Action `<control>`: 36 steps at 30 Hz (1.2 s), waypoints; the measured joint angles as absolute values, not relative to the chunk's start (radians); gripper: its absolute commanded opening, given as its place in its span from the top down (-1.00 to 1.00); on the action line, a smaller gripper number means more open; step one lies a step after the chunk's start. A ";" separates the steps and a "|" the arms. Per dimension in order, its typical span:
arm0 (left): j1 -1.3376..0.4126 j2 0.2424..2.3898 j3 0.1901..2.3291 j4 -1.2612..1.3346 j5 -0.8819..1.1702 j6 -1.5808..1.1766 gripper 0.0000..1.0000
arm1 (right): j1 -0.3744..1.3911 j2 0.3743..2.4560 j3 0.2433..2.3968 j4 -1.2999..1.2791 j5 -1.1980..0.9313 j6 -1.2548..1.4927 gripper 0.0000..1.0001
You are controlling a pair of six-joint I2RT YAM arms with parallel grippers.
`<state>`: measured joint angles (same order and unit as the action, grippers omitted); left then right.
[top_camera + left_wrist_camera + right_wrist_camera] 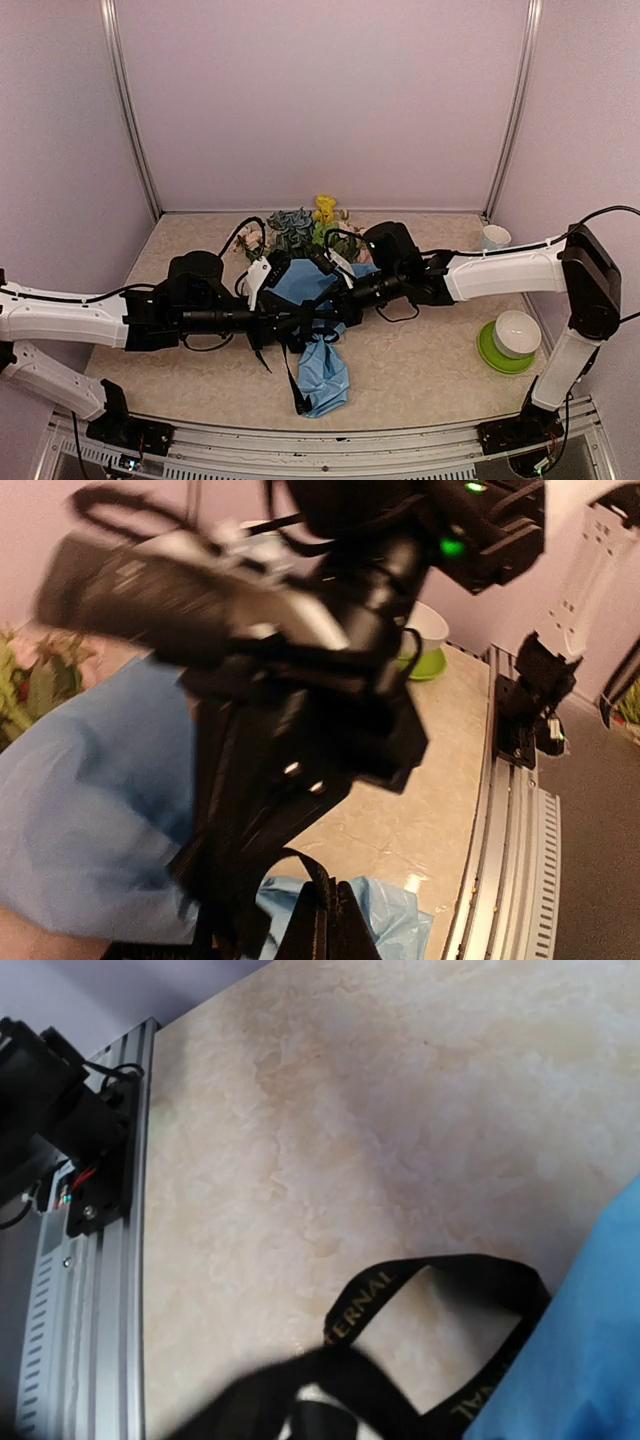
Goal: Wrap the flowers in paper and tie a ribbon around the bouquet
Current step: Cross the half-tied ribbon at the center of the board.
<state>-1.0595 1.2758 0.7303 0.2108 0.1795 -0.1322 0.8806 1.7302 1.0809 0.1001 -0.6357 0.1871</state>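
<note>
Left gripper (pixel 327 920) and right gripper (pixel 335 304) both clenched on black ribbon (pixel 400 1280), over blue-paper bouquet (pixel 305 283), mid-table (pixel 430 365).

thin crinkly matt blue paper (pixel 325 378), black ribbon (pixel 366 1294) perhaps satin, smooth marbled tabletop (pixel 400 1110), ribbed bare-metal rail (pixel 88 1310).

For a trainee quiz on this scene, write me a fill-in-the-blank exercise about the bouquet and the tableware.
1. The paper wrapped round the flowers is light ___.
2. The white bowl sits on a ___ plate.
3. The ribbon with gold lettering is ___.
4. The white cup stands near the table's far ___ corner.

Missing words: blue; green; black; right.
</note>
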 measured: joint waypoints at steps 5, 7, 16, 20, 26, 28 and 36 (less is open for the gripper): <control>-1.049 1.150 0.593 0.213 0.192 -0.214 1.00 | 0.881 1.724 1.082 0.075 -0.640 0.173 1.00; -1.088 1.149 0.584 0.205 0.220 -0.220 1.00 | 0.881 1.724 1.086 0.061 -0.640 0.172 1.00; -1.216 1.582 0.877 0.192 0.477 -0.099 1.00 | 0.880 1.724 1.130 0.045 -0.640 0.175 1.00; -1.239 1.757 1.002 0.168 0.534 -0.005 0.78 | 0.880 1.724 1.134 0.035 -0.639 0.176 1.00; -1.281 1.798 1.031 0.238 0.433 0.082 -0.18 | 0.880 1.724 1.134 0.027 -0.636 0.178 1.00; -1.283 1.785 1.002 0.294 0.363 0.099 -0.41 | 0.880 1.724 1.134 0.027 -0.635 0.177 1.00; -1.299 1.687 0.875 0.366 0.101 0.195 -0.98 | 0.880 1.724 1.134 0.022 -0.635 0.176 1.00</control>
<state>-1.2995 1.6867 0.8745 0.3656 0.1005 0.1951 0.8803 1.7241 1.1336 0.0219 -0.6350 0.1764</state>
